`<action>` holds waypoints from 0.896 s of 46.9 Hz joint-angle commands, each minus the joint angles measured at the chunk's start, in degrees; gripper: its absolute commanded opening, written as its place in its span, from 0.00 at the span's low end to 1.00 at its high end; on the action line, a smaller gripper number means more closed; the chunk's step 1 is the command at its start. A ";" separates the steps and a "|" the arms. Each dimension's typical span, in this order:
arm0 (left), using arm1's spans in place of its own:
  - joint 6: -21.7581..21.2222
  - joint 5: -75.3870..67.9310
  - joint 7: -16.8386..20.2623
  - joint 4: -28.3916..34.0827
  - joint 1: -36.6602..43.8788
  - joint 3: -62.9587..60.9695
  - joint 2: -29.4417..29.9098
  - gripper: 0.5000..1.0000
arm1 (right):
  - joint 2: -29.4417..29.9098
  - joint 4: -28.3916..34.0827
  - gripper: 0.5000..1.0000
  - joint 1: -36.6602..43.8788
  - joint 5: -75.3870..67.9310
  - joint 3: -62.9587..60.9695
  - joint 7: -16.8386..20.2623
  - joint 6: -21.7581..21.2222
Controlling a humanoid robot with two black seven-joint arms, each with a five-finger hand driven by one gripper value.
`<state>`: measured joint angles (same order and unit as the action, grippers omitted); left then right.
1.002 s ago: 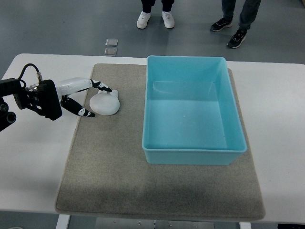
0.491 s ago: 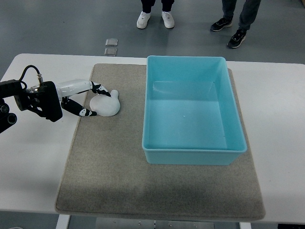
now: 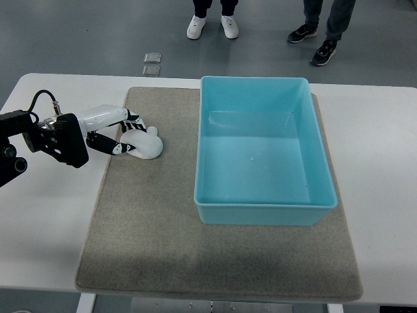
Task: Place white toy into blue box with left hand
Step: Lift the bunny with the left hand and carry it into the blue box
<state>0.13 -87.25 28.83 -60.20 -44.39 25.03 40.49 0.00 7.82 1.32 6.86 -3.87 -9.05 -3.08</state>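
The white toy, a rounded flat shape with small ears, lies on the grey mat left of the blue box. My left hand reaches in from the left edge. Its white and black fingers curl over the toy's left side, and the thumb presses the toy's near left edge. The toy rests on the mat in that grip. The blue box stands open and empty on the mat's right half. The right arm does not show.
The mat lies on a white table with bare margins left and right. Two people's legs and shoes stand on the floor beyond the far edge. A black cable loops above my left forearm.
The left hand has slid a little right and its fingers have drawn in from a wide spread onto the toy's left side. The toy has hardly moved.
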 commanded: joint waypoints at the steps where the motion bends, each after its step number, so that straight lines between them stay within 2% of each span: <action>1: -0.83 0.51 0.00 0.00 -0.09 0.71 0.46 0.00 | 0.00 0.00 0.87 0.00 0.00 0.00 0.00 0.00; 11: -1.54 0.86 0.00 -1.93 -2.72 5.28 0.73 0.00 | 0.00 0.00 0.87 0.00 0.00 0.00 0.00 0.00; 26: -1.36 0.59 0.09 -13.70 -7.64 7.40 0.03 0.00 | 0.00 0.00 0.87 0.00 0.00 0.00 0.00 0.00; 32: -0.75 0.24 0.00 -17.14 -8.52 6.43 -4.27 0.00 | 0.00 0.00 0.87 0.00 0.00 0.00 0.00 0.00; 42: -0.75 -0.11 0.00 -17.14 -8.70 0.37 -10.52 0.00 | 0.00 0.00 0.87 0.00 0.00 0.00 0.00 0.00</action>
<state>-0.61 -87.37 28.82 -77.52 -53.15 27.16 31.45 0.00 7.82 1.31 6.86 -3.87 -9.05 -3.08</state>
